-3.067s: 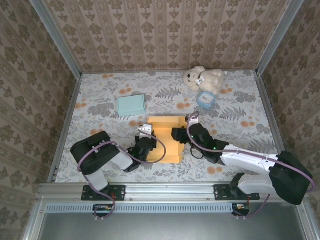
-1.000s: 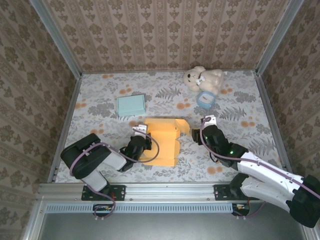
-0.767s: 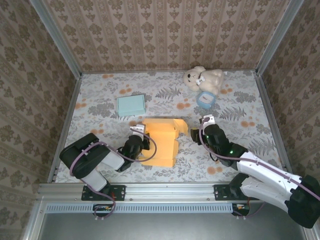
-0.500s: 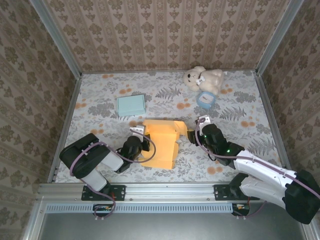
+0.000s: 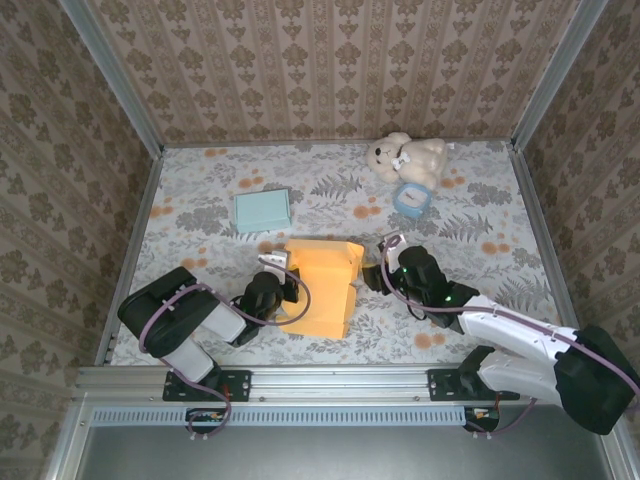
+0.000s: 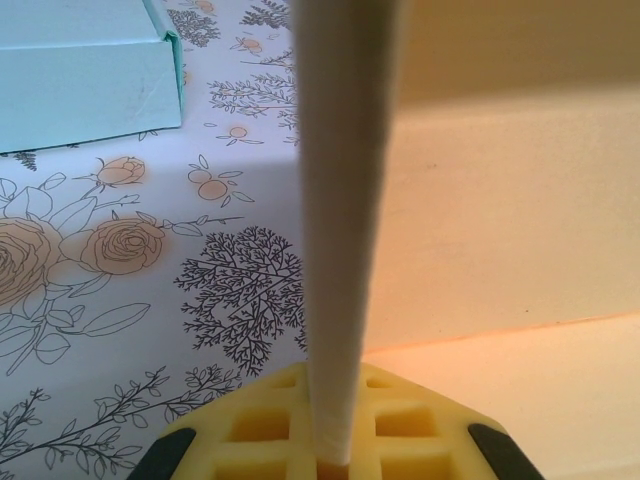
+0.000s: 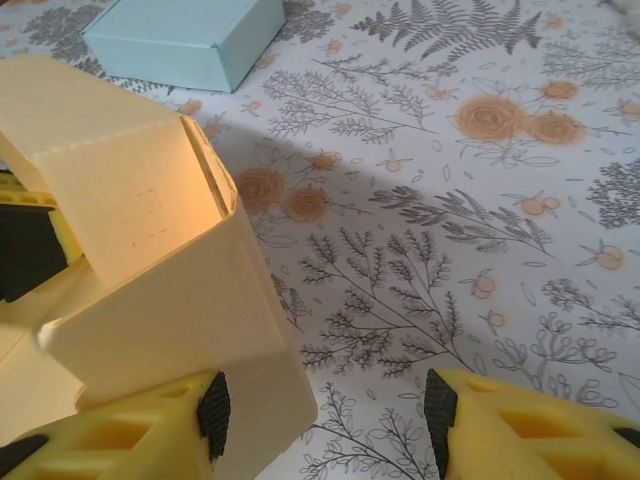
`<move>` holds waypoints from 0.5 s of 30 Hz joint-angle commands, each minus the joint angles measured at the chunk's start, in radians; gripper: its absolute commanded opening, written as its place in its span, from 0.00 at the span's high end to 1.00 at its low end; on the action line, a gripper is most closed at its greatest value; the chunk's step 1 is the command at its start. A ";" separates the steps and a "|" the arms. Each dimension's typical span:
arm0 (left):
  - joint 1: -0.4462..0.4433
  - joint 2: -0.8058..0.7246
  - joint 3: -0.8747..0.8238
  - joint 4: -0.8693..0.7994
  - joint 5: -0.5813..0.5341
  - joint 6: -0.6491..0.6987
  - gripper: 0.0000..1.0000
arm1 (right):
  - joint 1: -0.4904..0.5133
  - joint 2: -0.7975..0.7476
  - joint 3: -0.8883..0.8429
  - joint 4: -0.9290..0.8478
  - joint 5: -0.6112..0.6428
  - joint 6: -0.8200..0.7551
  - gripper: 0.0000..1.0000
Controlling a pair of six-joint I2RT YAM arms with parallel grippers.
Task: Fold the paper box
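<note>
Pinching one panel of the paper box [image 6: 340, 200] edge-on, the left tool [image 6: 330, 455] is closed tight on the thin sheet, which stands upright between its pads. The right tool [image 7: 325, 410] sits about half open and has hold of nothing. Its yellow fingers [image 7: 110, 435] straddle the box's near corner, and one of them is just beside the wall.

From above, the box lies near the front middle of the surface [image 5: 200, 240], between the two tools. It is partly raised, with one flap leaning over.

It looks like light card: stiff across each panel, willing to bend only along its scored lines, and easy to dent or crease if squeezed mid-wall. Being so light, it would likely slide on the cloth unless one side is pinned. The best hold is probably a free panel edge close to a fold, not the open face.

The surface wears a floral print of pale roses and ferns. A teal box [image 5: 262, 209] lies well apart toward the far left. A teddy bear [image 5: 407, 157] sits at the far right with a small blue round item [image 5: 408, 199] just beside it. Wallpapered walls [image 5: 320, 70] with a damask pattern enclose the space, and metal rails [image 5: 110, 75] run up the corners.
</note>
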 commanded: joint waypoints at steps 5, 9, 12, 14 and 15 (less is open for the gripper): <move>0.004 -0.019 -0.003 -0.007 0.015 -0.012 1.00 | 0.005 0.044 -0.008 0.061 -0.082 -0.020 0.44; 0.004 -0.018 -0.002 -0.010 0.018 -0.012 1.00 | 0.013 0.057 -0.005 0.077 -0.113 -0.030 0.44; 0.004 -0.018 -0.004 -0.011 0.020 -0.011 1.00 | 0.015 0.073 0.002 0.078 -0.113 -0.031 0.44; 0.005 -0.015 -0.003 -0.010 0.020 -0.013 1.00 | 0.016 0.087 0.005 0.085 -0.115 -0.030 0.44; 0.005 -0.012 -0.002 -0.010 0.022 -0.013 1.00 | 0.017 0.095 0.007 0.088 -0.117 -0.031 0.44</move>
